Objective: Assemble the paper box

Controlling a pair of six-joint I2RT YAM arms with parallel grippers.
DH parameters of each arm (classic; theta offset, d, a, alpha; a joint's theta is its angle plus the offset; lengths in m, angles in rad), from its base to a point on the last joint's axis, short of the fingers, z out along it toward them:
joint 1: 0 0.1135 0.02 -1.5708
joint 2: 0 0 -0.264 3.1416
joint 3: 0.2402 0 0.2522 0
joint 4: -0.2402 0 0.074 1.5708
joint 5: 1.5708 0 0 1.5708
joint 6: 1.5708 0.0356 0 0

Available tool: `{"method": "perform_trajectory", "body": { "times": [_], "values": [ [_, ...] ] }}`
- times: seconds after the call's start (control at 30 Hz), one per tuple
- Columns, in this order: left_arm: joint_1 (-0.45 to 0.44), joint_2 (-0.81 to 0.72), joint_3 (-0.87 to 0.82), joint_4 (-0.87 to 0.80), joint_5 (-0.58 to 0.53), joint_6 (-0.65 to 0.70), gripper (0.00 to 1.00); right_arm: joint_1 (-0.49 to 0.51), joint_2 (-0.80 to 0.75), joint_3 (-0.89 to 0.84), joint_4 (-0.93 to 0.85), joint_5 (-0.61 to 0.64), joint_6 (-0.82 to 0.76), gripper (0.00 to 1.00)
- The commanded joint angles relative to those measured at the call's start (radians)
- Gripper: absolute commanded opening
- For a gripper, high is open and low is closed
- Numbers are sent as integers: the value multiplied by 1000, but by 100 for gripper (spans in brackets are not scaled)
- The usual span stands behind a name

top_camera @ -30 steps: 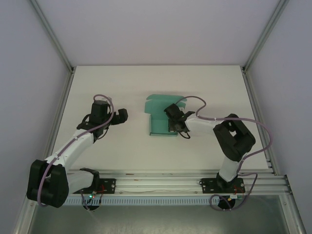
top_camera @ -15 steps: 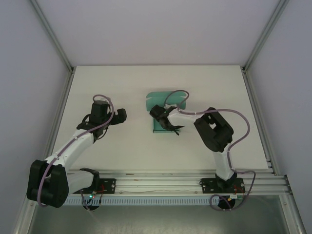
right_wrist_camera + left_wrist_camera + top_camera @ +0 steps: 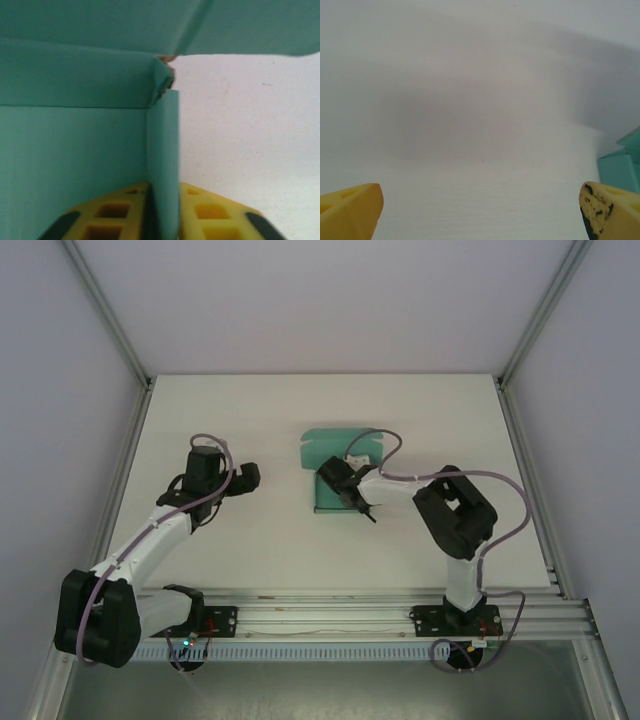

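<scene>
White flat counter (image 3: 220,410) carries everything. Toward its left edge the left gripper (image 3: 248,478) hangs over bare surface, its yellow fingers (image 3: 355,212) wide apart. At the counter's middle lies the teal-green thin-card paper box (image 3: 325,445), partly folded, with walls raised. Over it the right gripper (image 3: 340,492) sets its fingers (image 3: 215,220) on both sides of one upright wall; whether they press it, I cannot tell.
</scene>
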State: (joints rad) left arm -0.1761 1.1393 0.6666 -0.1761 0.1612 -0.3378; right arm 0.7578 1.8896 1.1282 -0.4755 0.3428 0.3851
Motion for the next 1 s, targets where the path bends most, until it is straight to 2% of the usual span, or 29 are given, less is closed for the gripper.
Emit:
{"method": "perform_trajectory", "body": {
  "times": [0.0,0.1,0.27,0.33,0.5,0.6,0.67,0.8,0.9,0.97],
  "values": [
    [-6,-32,23,-1,79,26,100,6,-75,-54,72,-148,13,37],
    [-14,-27,31,16,125,45,100,5,-161,-78,103,-146,20,42],
    [-39,4,58,16,133,65,100,-3,-267,-110,119,-116,7,61],
    [-48,20,73,19,143,71,100,-9,-308,-120,123,-111,-6,63],
    [-73,95,137,32,223,150,100,-64,-448,-164,173,-169,-151,77],
    [-101,169,224,-2,288,250,100,-130,-532,-172,195,-267,-334,87],
    [-111,225,289,-25,346,325,100,-170,-581,-174,213,-317,-454,100],
    [-113,351,417,-79,473,462,100,-283,-596,-137,202,-587,-701,100],
    [-115,453,545,-178,541,587,100,-370,-525,-25,67,-819,-834,100],
    [-115,527,628,-247,574,662,100,-398,-455,49,-28,-883,-941,100]
  ]
}}
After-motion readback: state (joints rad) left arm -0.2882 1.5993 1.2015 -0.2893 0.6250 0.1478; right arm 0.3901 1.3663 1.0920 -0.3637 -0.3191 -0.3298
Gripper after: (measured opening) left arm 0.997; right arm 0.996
